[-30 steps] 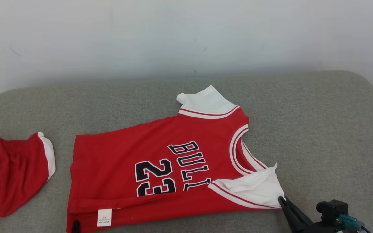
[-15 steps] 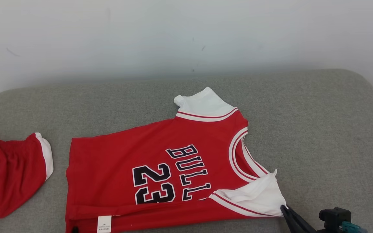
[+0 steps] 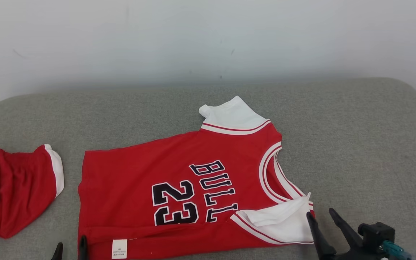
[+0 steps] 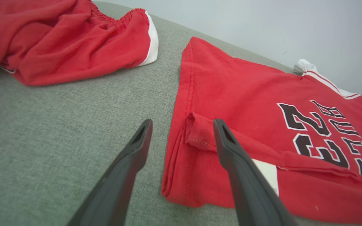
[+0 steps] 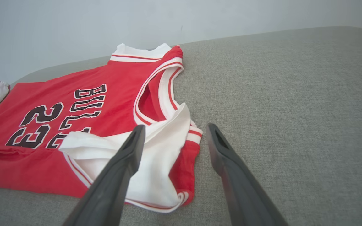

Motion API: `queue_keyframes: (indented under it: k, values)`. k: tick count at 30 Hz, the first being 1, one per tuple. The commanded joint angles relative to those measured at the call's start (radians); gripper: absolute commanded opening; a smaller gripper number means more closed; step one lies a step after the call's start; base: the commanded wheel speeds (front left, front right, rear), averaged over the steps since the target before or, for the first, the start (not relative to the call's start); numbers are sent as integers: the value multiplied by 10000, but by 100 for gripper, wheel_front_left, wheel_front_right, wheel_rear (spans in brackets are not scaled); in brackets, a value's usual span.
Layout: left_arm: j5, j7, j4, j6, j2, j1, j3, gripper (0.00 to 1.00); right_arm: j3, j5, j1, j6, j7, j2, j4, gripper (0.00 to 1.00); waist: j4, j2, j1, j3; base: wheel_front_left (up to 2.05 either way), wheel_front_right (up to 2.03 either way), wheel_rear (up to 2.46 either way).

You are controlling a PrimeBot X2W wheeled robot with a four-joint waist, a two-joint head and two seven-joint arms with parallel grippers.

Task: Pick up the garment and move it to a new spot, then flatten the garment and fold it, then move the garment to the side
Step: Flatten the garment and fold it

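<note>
The garment, a red jersey (image 3: 164,169) with black "BULLS 23" lettering and white sleeves, lies on the grey cushion (image 3: 356,144), collar to the right. Its near long edge is folded over onto the front. My left gripper (image 3: 70,242) stands open at the jersey's near hem corner. In the left wrist view its fingers (image 4: 182,125) straddle the folded hem corner (image 4: 200,138) without pinching it. My right gripper (image 3: 320,212) stands open beside the folded white sleeve (image 3: 284,222). In the right wrist view its left finger lies over the sleeve (image 5: 165,147), the right one (image 5: 228,163) over bare cushion.
Crumpled red shorts (image 3: 13,191) with a white band lie at the left end of the cushion, seen close in the left wrist view (image 4: 58,40). A pale wall (image 3: 208,39) runs behind. Bare cushion extends right of the jersey (image 5: 294,94).
Both grippers have gone from shut on the jersey's near edge to open, letting the fabric go. The white sleeve has settled lower. The head view has shifted slightly.
</note>
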Motion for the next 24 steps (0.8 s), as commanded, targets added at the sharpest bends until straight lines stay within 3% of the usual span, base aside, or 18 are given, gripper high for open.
queue_keyframes:
  k: [1, 4, 6, 7, 9, 11, 12, 13, 24]
  values:
    - [295, -8, -253, 18, -53, 182, 154, 100, 80, -218, 181, -11, -15, 81, -117, 100, 70, 0, 0, 11, 0, 0, 0]
    - [548, -9, -446, 17, -139, 318, 201, 100, 382, -373, 251, -11, -15, 178, -107, 94, 147, 0, 0, 33, 0, 0, 0]
    - [648, -9, -556, 15, -155, 338, 209, 100, 575, -420, 236, -11, -15, 209, -20, 73, 200, 0, 0, 68, 0, 0, 0]
    - [528, -8, -585, 15, -158, 326, 163, 100, 670, -426, 207, -11, -15, 252, 39, 49, 228, 0, 0, 83, 0, 0, 0]
    - [363, -9, -623, 18, -163, 339, 40, 100, 804, -408, 99, -11, -15, 333, 118, 44, 299, 0, 0, 120, 0, 0, 0]
    - [179, -9, -623, 64, -153, 358, -51, 100, 965, -426, 5, -11, -15, 371, 209, 23, 387, 0, 0, 157, 0, 0, 0]
    - [112, -9, -625, 79, -157, 375, -91, 100, 1079, -409, -23, -11, -15, 392, 281, 8, 434, 0, 0, 174, 0, 0, 0]
    - [60, -7, -609, 105, -158, 392, -138, 100, 1147, -372, -53, -11, -15, 401, 367, 1, 483, 0, 0, 191, 0, 0, 0]
    - [-214, -9, -616, 212, -161, 265, -416, 100, 1796, -4, -835, -11, -15, 698, 1657, 0, 964, 0, 0, 376, 0, 0, 0]
